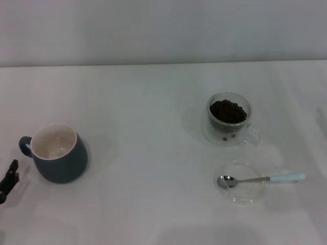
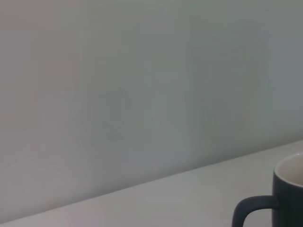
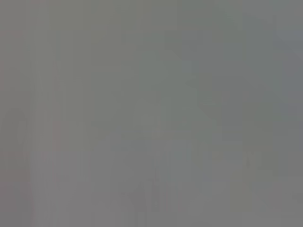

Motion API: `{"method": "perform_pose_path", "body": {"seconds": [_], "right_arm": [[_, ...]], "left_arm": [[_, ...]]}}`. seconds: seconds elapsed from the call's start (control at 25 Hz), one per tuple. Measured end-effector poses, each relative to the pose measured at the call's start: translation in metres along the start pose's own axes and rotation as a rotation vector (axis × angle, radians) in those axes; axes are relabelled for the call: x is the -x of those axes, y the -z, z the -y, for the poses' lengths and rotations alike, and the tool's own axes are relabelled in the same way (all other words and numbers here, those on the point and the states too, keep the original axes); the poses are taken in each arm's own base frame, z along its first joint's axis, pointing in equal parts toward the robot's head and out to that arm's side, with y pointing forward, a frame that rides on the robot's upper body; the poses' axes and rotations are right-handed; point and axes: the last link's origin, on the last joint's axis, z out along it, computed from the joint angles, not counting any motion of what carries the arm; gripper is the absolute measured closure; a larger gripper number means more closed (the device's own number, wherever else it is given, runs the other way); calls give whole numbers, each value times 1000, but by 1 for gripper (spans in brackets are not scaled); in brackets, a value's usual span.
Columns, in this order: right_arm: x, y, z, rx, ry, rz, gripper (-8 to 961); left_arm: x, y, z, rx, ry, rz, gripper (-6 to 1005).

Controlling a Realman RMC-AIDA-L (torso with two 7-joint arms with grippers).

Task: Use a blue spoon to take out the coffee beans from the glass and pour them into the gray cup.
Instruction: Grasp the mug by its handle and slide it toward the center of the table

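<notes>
The gray cup stands at the left of the white table, cream inside, empty, its loop handle pointing left. It also shows in the left wrist view. The glass stands at the right, holding a heap of coffee beans. The blue spoon lies in front of the glass, its metal bowl resting in a flat clear dish, its pale blue handle pointing right. My left gripper sits at the left edge, just left of the gray cup. My right gripper is out of view.
The white table runs back to a pale wall. The right wrist view shows only a plain gray surface.
</notes>
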Motion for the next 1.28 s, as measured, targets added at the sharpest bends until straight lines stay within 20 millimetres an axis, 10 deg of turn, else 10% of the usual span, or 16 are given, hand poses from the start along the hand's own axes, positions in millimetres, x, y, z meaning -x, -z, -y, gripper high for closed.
{"method": "perform_pose_path", "body": {"seconds": [1.28], "right_arm": [[0, -5, -1, 0, 1, -2, 94]], "left_arm": [[-16, -52, -7, 53, -89, 28, 312]]}}
